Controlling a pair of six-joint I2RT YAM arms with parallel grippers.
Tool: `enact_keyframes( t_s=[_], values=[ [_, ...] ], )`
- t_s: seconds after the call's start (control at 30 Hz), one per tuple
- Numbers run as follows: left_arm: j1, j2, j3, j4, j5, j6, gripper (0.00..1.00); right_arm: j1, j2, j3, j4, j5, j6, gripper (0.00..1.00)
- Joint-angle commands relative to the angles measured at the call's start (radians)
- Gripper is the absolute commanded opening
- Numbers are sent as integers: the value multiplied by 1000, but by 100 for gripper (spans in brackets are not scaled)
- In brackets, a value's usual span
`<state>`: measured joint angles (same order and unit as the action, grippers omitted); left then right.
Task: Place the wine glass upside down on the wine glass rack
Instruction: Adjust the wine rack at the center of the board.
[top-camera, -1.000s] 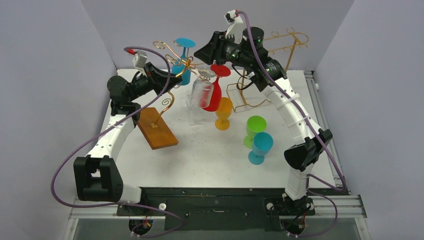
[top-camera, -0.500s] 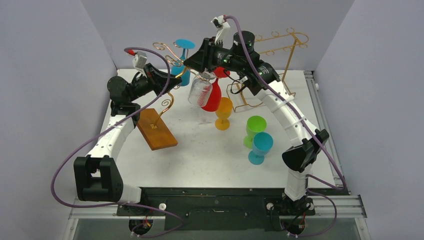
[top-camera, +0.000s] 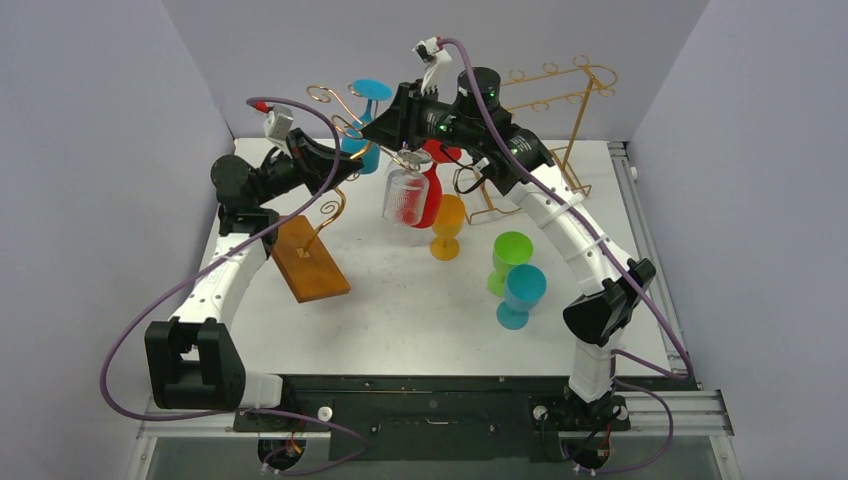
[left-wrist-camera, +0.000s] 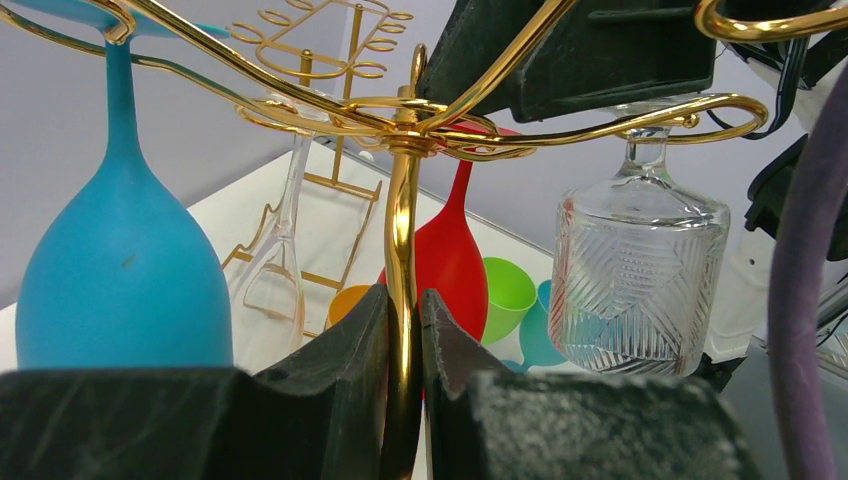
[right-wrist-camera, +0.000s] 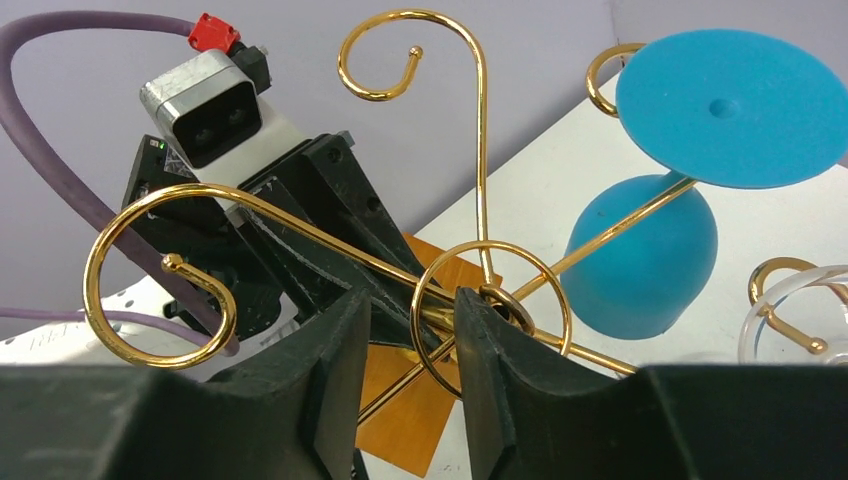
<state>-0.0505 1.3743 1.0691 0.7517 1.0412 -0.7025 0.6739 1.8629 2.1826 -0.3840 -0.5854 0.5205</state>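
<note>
The clear ribbed wine glass (top-camera: 405, 192) hangs upside down by its foot from a curled arm of the gold wine glass rack (top-camera: 312, 262); the left wrist view shows this wine glass (left-wrist-camera: 640, 280) at right. My left gripper (top-camera: 345, 160) is shut on the rack's gold stem (left-wrist-camera: 403, 250), and the wooden base sits tilted. My right gripper (top-camera: 385, 128) hovers over the rack's hub, open, with its fingers (right-wrist-camera: 345, 350) straddling the gold wires but gripping nothing. The glass foot (right-wrist-camera: 800, 310) shows at the right edge.
A blue glass (top-camera: 365, 140) and a red glass (top-camera: 428, 190) also hang from the rack. Orange (top-camera: 448, 225), green (top-camera: 511, 255) and teal (top-camera: 522, 292) glasses stand on the table. A tall gold wire frame rack (top-camera: 560, 100) stands at the back right.
My right gripper has moved left from above the clear glass to over the rack's hub, its jaws narrowing. The clear glass swung slightly. The left gripper kept its hold on the stem.
</note>
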Motion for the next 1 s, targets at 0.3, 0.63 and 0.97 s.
enact_keyframes(
  t_s=[0.3, 0.63, 0.97],
  values=[
    [8, -117, 50, 150, -92, -39, 0, -55, -84, -14, -21, 65, -22, 48],
    [8, -117, 64, 155, -91, -45, 0, -59, -114, -47, -61, 150, -68, 63],
    [14, -124, 55, 157, -86, -46, 0, -57, -47, 6, -96, 72, -80, 60]
  ],
)
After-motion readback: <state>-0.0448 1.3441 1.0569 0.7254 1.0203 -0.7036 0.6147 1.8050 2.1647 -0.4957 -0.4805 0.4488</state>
